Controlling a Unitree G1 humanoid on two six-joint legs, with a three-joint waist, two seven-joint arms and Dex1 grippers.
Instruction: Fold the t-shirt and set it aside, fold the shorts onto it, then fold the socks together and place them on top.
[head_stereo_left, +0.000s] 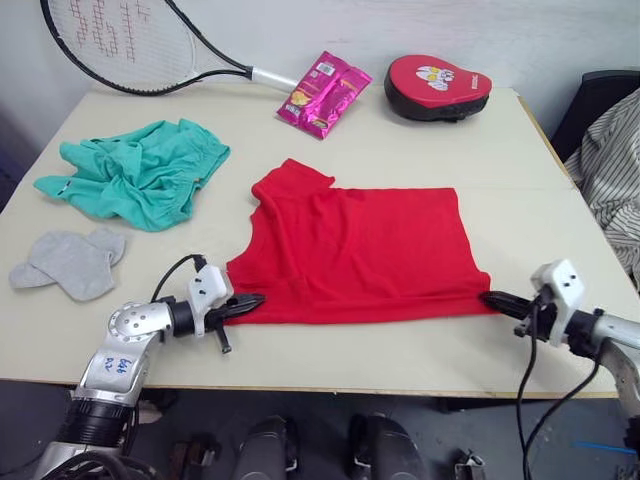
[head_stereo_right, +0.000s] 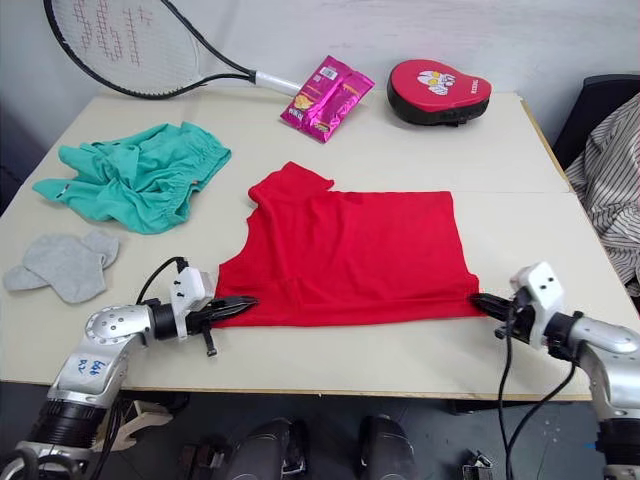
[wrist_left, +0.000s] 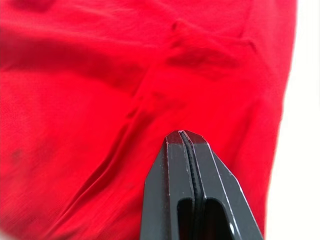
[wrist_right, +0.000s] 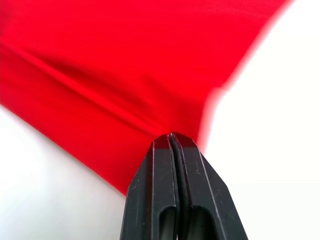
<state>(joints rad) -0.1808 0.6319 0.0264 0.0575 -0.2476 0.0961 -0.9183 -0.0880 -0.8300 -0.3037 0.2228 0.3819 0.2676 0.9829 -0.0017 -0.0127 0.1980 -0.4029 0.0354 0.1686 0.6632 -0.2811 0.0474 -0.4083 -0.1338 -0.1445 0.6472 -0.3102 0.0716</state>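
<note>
The red t-shirt (head_stereo_left: 360, 250) lies flat in the middle of the table, one sleeve sticking out at its far left. My left gripper (head_stereo_left: 252, 301) is shut on its near left corner, and creases run to the closed tips (wrist_left: 184, 134). At the near right corner my right gripper (head_stereo_left: 490, 299) is shut on the hem, with the cloth pulled taut toward the tips (wrist_right: 171, 135). The teal shorts (head_stereo_left: 140, 170) lie crumpled at the far left. The two grey socks (head_stereo_left: 72, 262) overlap near the left edge.
A tennis racket (head_stereo_left: 130, 45), a pink snack packet (head_stereo_left: 322, 92) and a red and black pad (head_stereo_left: 437, 86) lie along the far side. Striped cloth (head_stereo_left: 615, 170) hangs beyond the right edge. The table's front edge (head_stereo_left: 350, 378) runs just behind both grippers.
</note>
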